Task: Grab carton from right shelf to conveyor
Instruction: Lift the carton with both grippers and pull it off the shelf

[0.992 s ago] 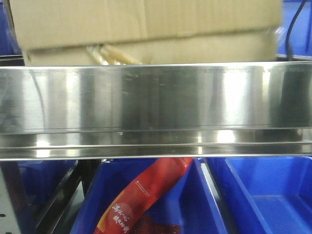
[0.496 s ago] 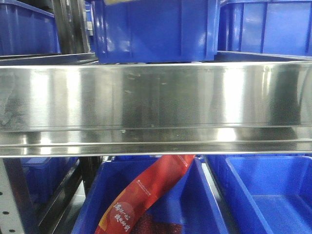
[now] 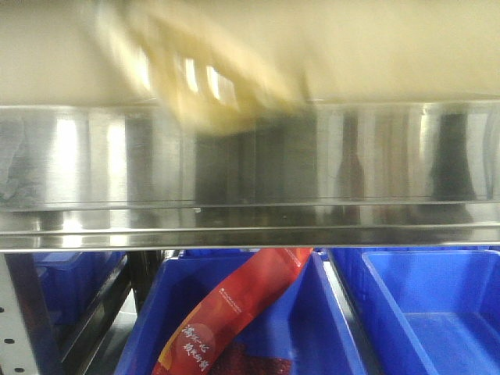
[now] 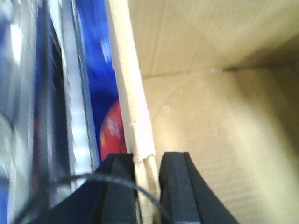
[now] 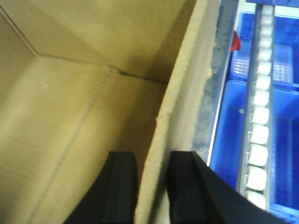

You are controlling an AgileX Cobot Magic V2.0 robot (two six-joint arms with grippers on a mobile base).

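Containers first. Under the brushed-steel front rail of the right shelf (image 3: 250, 156), front view: middle blue bin (image 3: 308, 336) holding a long red packet (image 3: 234, 312) propped on a diagonal, gold lettering near its lower end, with something dark red and speckled beneath. Right blue bin (image 3: 430, 312) just beside it, showing smooth blue floor. Left blue bin (image 3: 70, 281) half hidden behind a grey perforated upright (image 3: 16, 336).

Now the carton (image 3: 391, 47). Sitting above the rail and filling the whole top strip of the front view, badly motion-blurred. Crinkled yellowish tape (image 3: 211, 86) dangling off its underside and smeared down over the rail's top edge. Long axis running left to right along the rail, both ends out of frame. Open side facing the wrist cameras, corrugated walls and a floor seam on show inside.

Left gripper (image 4: 145, 186) clamped over one carton wall, one black finger inside and one outside. Blue plastic (image 4: 96, 70) and a red blob (image 4: 114, 126) beyond that wall, too blurred to name.

Right gripper (image 5: 154, 191) pinching the opposite wall the same way. More blue bins (image 5: 280, 154) and a strip of white rollers (image 5: 259, 116) past that side.
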